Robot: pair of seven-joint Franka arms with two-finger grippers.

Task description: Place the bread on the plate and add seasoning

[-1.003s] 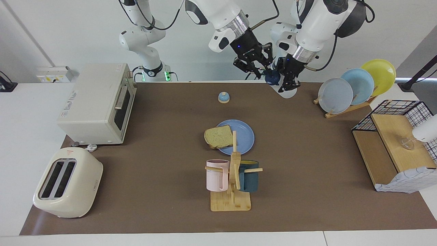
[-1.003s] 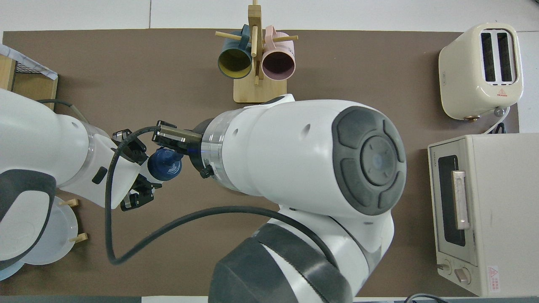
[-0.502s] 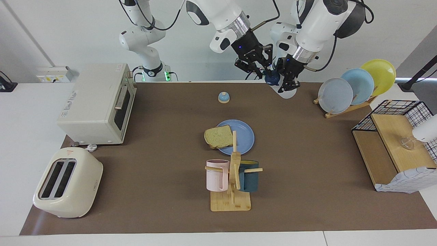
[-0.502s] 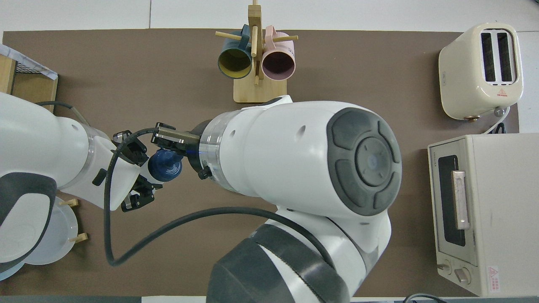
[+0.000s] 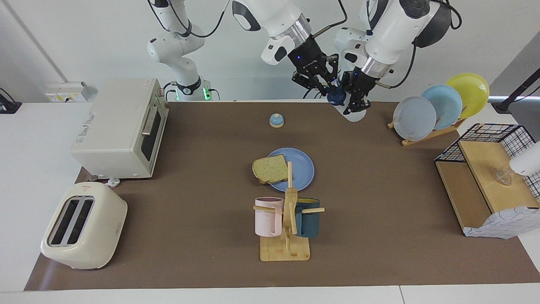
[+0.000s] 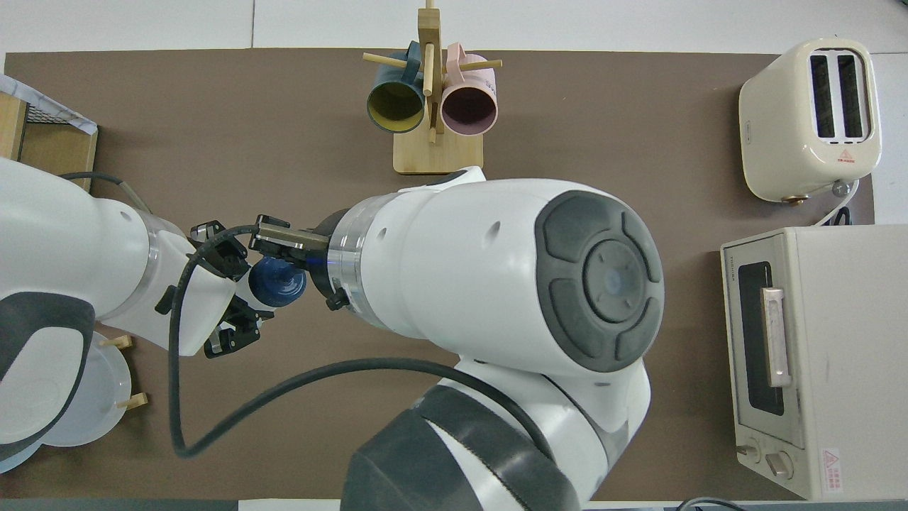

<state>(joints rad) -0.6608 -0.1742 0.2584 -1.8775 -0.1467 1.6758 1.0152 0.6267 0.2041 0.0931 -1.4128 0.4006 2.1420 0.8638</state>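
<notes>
the left pincer is clamped on the bottle; the right pincer at its cap, i cannot tell if gripping. twist gently, keep bottle upright.

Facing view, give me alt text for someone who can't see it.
Two robot arms meet in the air over the table's robot end: the left gripper holds the seasoning bottle while the right gripper is at its navy cap. Mid-table, the bread overlaps the rim of the plate.
</notes>
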